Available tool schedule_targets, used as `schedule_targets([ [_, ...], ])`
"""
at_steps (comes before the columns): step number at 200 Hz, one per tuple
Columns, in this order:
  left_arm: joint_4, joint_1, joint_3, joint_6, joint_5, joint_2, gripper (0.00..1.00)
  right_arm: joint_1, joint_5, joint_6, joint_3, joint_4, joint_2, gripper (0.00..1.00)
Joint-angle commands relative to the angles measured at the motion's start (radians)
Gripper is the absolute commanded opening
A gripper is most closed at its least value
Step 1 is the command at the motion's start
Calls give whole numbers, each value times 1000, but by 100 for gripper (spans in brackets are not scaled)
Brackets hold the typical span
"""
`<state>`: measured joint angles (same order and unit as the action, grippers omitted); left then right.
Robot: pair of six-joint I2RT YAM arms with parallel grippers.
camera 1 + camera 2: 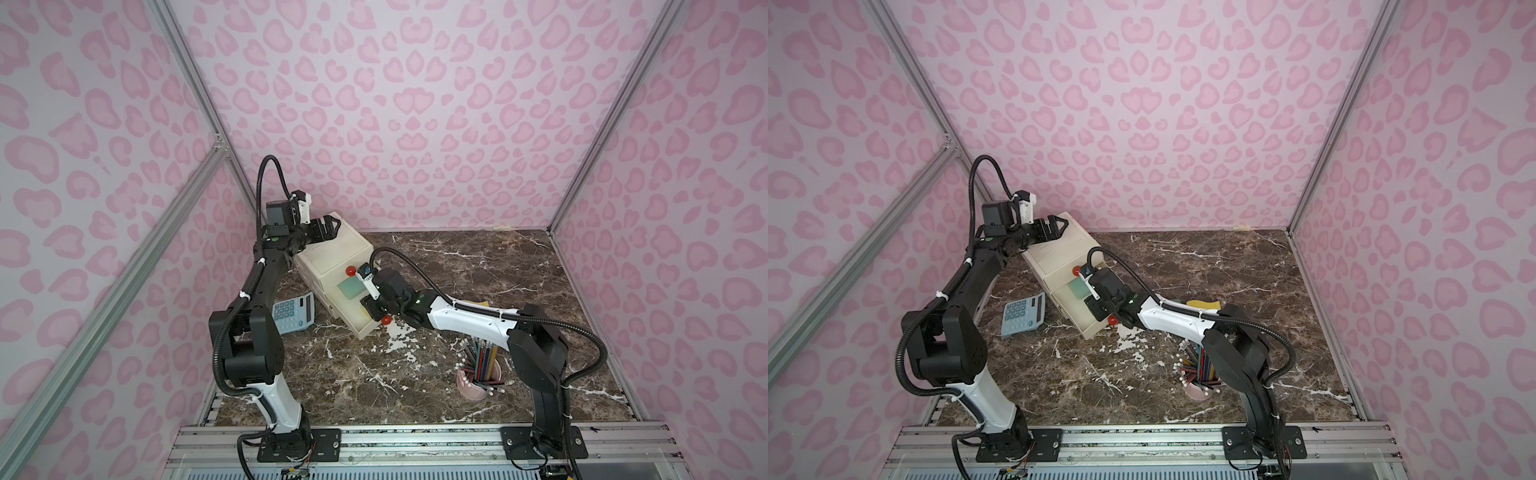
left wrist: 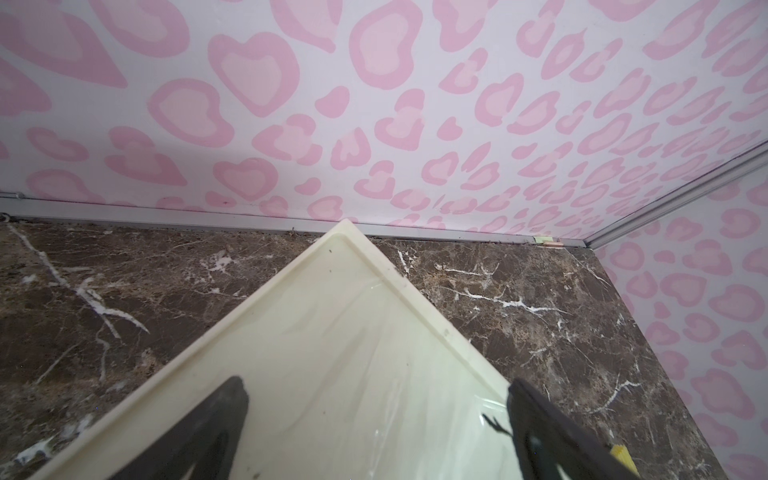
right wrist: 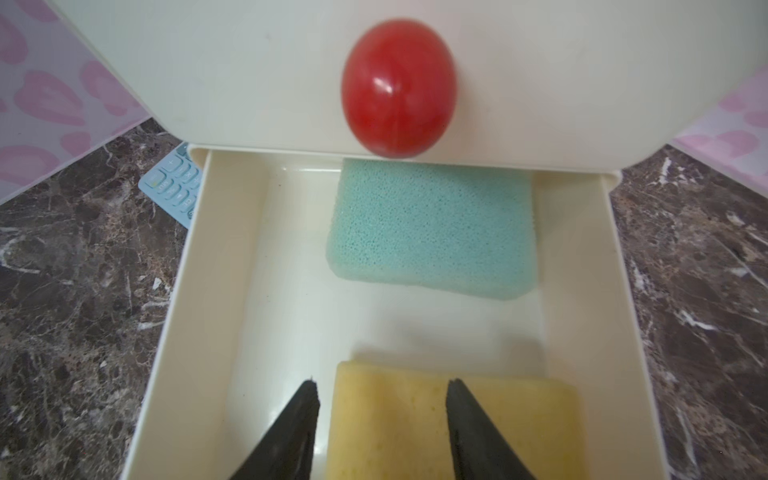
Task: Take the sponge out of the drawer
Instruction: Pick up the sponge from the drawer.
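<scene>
Inside the pulled-out drawer [image 3: 178, 311]: two sponges lie flat on its floor, well apart. The green sponge [image 3: 432, 232] is at the back, partly under the cabinet front and its red knob [image 3: 399, 87]. The yellow sponge [image 3: 386, 419] is at the front, just beside the side wall.
Cabinet [image 1: 332, 253]: cream plastic, set at an angle on the marble surface [image 1: 457, 257], with a calculator [image 1: 293, 311] beside it and a pencil cup [image 1: 478, 374] well apart.
Right gripper [image 3: 381, 382]: jaws apart and clamped on nothing. One finger hangs over the bare drawer floor just beside the yellow sponge's edge, the other over the sponge's top.
Left gripper [image 2: 376, 382]: jaws spread wide and holding nothing, above the cabinet's top near a rear corner.
Likely target: the yellow sponge, judging by where the right gripper hangs.
Handling: probably very light, soft and springy. It should squash before it slips, so a moderate squeeze ought to hold it, and it won't break.
Where to grip: across the short span at the free edge, one finger in the floor gap and the other pressing into the foam.
Risks: a finger catching the drawer wall, or the sponge folding and dragging on the rim.
</scene>
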<state>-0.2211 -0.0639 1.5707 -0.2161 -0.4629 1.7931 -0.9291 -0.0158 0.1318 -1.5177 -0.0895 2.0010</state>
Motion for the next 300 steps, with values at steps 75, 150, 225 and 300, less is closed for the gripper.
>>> schedule_targets([
  [75, -40, -6, -11, -11, 16, 8, 100, 68, 42, 241, -167, 12, 128, 51],
  [150, -35, -7, -12, -15, 12, 11, 100, 70, -50, 267, -236, -77, 182, 53],
  [225, -34, -7, -13, -16, 10, 14, 100, 74, -110, 282, -300, -82, 246, 62],
  [300, -33, -7, -12, -18, 9, 16, 100, 82, -53, 293, -345, -105, 285, 43],
])
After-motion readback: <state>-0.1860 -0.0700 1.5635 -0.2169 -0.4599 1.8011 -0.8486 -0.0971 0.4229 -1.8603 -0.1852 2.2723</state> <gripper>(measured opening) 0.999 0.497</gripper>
